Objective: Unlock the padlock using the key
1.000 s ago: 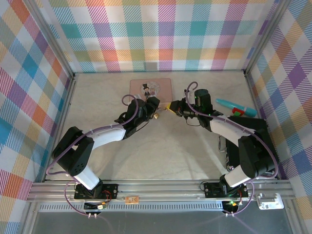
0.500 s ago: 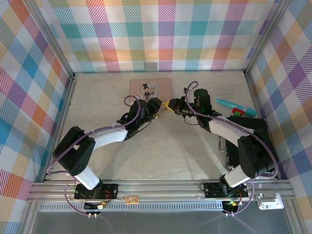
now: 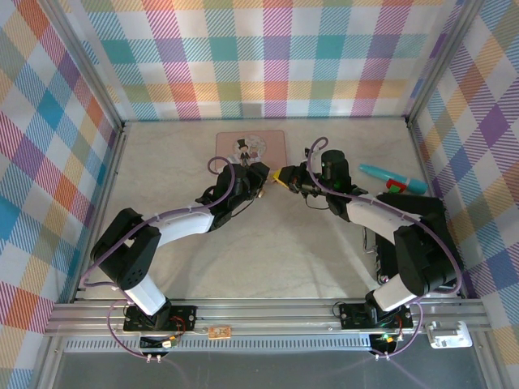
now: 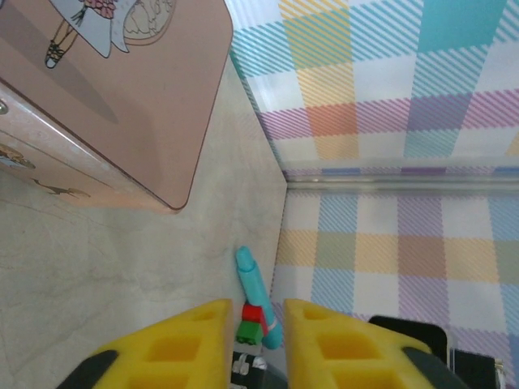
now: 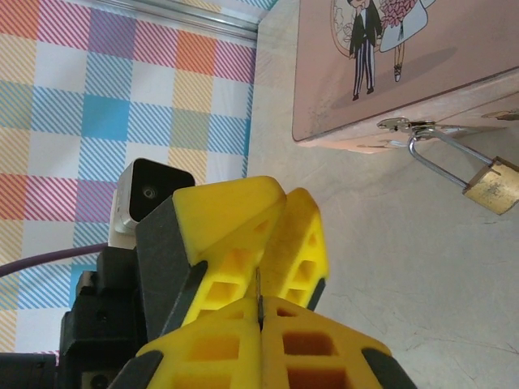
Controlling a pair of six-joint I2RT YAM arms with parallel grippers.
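The tiny brass padlock hangs by its silver shackle from the clasp of the pink tin, resting on the table in front of it. My right gripper is shut on the key, a thin dark sliver poking out between its yellow pads. The left gripper is right in front of it, tip to tip, with the key's end pointing at the gap between its fingers. In the left wrist view the left gripper is open with nothing between its fingers. From above, both grippers meet just before the tin.
A teal and red pen-like tool lies at the right wall, also seen past the left fingers. Plaid walls enclose the table on three sides. The marble tabletop lies bare between the arms.
The left gripper has barely moved and is still tip to tip with the right gripper. The right gripper has stayed nearly still with the key.
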